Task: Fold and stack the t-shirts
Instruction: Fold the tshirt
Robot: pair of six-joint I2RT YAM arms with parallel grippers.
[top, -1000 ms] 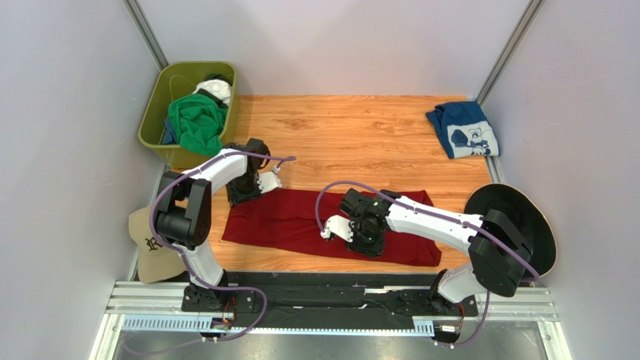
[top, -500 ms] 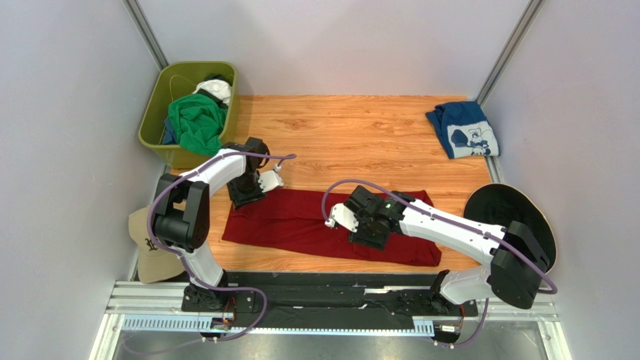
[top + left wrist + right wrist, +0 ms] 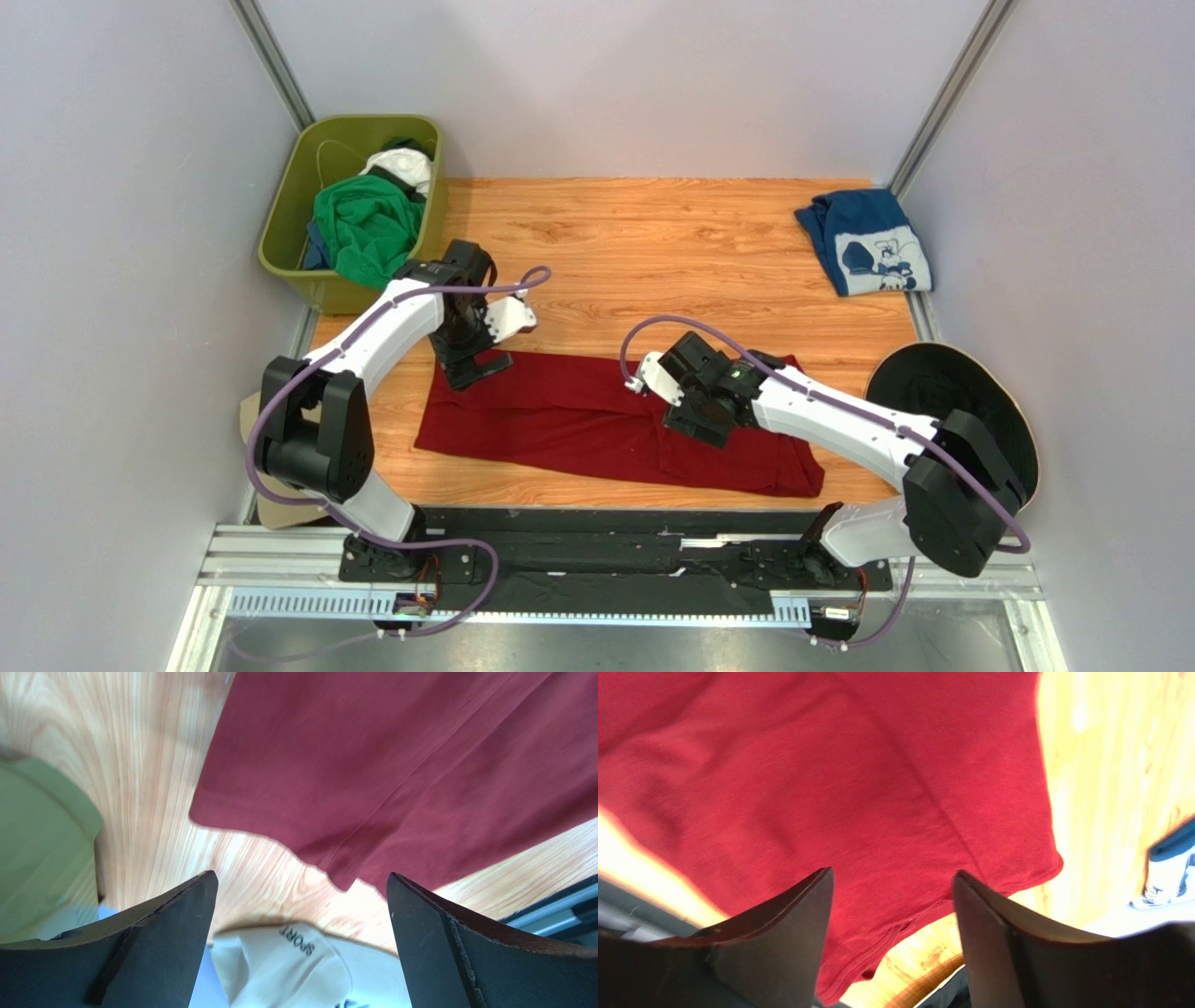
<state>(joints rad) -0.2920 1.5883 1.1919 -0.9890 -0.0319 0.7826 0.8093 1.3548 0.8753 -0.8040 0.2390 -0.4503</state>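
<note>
The dark red t-shirt (image 3: 589,427) lies flat on the wooden table as a long folded strip; it also fills the left wrist view (image 3: 393,763) and the right wrist view (image 3: 843,777). My left gripper (image 3: 477,364) hovers over the strip's far left corner, open with nothing between the fingers (image 3: 300,882). Above the strip's right part hangs my right gripper (image 3: 709,413), also open and empty (image 3: 891,875). The navy-blue t-shirt (image 3: 866,241) with white print lies folded at the far right corner. A green t-shirt (image 3: 365,224) is bunched in the bin.
An olive bin (image 3: 288,210) with clothes stands at the far left corner. A black round basket (image 3: 1003,406) rests at the right edge. A tan cap (image 3: 295,966) lies off the table's near left, mostly behind my left arm.
Both grippers opened and let go of the red shirt. The left one lifted slightly toward the far side; the right one moved right and away from the near edge.
</note>
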